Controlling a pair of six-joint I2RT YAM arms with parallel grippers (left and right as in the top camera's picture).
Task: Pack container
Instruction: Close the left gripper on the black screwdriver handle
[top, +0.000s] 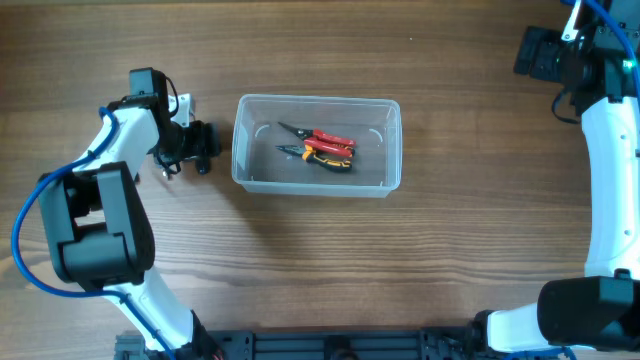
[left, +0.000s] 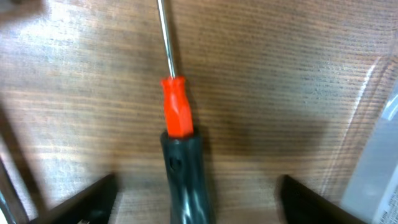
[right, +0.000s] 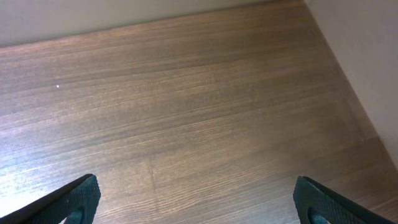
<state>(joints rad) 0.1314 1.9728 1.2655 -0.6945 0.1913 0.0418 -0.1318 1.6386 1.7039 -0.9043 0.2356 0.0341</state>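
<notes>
The container (top: 393, 112) is a translucent clear tub at the table's middle. It holds red-handled pliers (top: 330, 140) and orange-and-black pliers (top: 322, 157). Its wall shows at the right edge of the left wrist view (left: 379, 155). My left gripper (top: 196, 146) is low over the table just left of the tub. In the left wrist view it (left: 199, 190) is open, with its fingers on either side of a screwdriver (left: 176, 112) that has a black handle, an orange collar and a metal shaft. The fingers do not touch it. My right gripper (top: 540, 55) is open and empty at the far right (right: 199, 193).
The wooden table (top: 320, 260) runs all around the tub. A wall (right: 367, 56) rises beyond the table's right edge in the right wrist view. The left arm's base (top: 232, 343) stands at the front left, the right arm's base (top: 590, 310) at the front right.
</notes>
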